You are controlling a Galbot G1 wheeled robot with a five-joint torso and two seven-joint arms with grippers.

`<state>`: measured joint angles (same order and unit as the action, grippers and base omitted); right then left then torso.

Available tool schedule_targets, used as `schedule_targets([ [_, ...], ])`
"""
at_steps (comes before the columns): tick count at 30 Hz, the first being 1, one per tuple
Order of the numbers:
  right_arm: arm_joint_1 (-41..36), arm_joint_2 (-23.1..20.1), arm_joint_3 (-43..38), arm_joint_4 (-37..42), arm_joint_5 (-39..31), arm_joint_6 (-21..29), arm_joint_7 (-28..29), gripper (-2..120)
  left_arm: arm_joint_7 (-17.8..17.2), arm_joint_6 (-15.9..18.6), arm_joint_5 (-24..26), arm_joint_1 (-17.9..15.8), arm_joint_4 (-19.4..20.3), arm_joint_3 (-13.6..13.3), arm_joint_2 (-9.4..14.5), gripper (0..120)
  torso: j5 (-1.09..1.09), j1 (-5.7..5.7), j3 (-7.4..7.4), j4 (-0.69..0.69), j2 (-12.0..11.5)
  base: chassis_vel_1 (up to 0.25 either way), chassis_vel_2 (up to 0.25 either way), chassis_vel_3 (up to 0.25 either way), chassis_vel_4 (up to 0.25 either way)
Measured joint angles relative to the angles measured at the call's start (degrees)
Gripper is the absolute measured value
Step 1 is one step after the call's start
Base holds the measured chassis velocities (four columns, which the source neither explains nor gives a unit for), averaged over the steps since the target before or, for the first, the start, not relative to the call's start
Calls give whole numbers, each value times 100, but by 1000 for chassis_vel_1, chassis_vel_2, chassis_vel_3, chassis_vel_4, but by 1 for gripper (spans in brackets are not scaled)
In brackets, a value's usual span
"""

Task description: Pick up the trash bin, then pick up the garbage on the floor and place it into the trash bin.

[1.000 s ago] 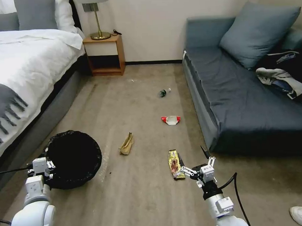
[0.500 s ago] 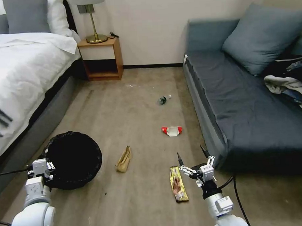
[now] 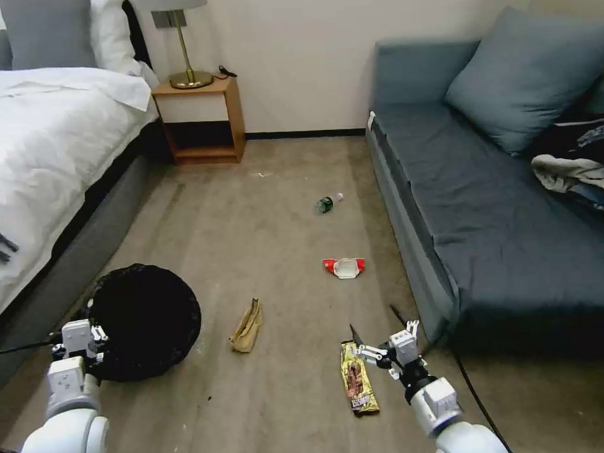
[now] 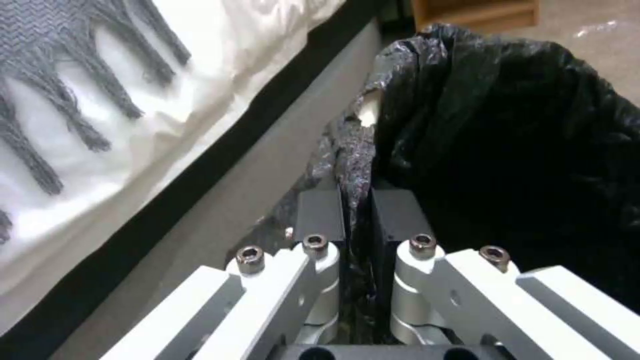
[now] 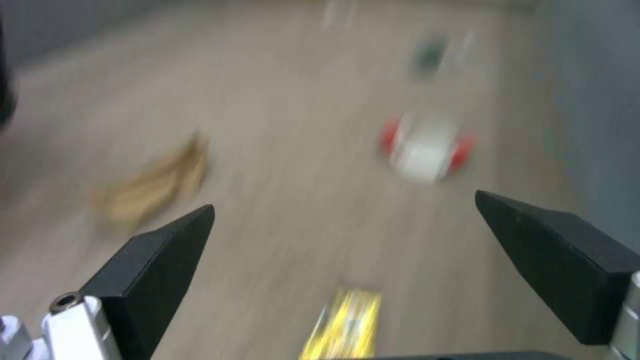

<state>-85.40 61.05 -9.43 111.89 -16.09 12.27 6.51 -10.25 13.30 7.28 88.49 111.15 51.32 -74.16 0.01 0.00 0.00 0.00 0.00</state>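
Note:
The trash bin (image 3: 146, 319), round and lined with a crinkled black bag, is at the lower left beside the bed. My left gripper (image 3: 97, 338) is shut on the bag-covered rim (image 4: 357, 150), both fingers (image 4: 320, 210) pressed against the plastic. On the floor lie a long yellow-brown wrapper (image 3: 357, 377), a tan paper bag (image 3: 246, 327), a red-and-white packet (image 3: 344, 267) and a small green bottle (image 3: 328, 202). My right gripper (image 3: 374, 322) hangs open just over the wrapper's far end. The right wrist view looks past that open gripper (image 5: 344, 200) at the wrapper (image 5: 347, 325), packet (image 5: 423, 150) and tan bag (image 5: 153, 182).
A bed (image 3: 38, 151) with white linen runs along the left. A wooden nightstand (image 3: 200, 117) with a lamp stands at the back wall. The blue sofa (image 3: 488, 205) lines the right side, with a cushion and bundled clothes (image 3: 576, 171) on it.
The whole picture has shifted, so the camera has moved. My right gripper, still open, now hangs lower and closer over the wrapper's far end. The left gripper keeps its hold on the bin.

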Motion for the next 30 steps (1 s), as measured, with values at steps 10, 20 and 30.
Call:
schedule_targets([
  [10,1254,-108,797,-1415,-1097,1909,-315,100,0,15,-29,24,117,77,-49,7,0,0,0,0,0,0,0,0,0],
  [20,1863,618,884,-2776,-602,1846,-324,100,9,26,-52,-86,29,18,-52,7,-1,0,0,0,0,0,0,0,0],
  [30,1936,686,960,-3103,-391,1800,-215,70,19,24,-61,-116,-59,5,-12,7,-1,0,0,0,0,0,0,0,0],
])
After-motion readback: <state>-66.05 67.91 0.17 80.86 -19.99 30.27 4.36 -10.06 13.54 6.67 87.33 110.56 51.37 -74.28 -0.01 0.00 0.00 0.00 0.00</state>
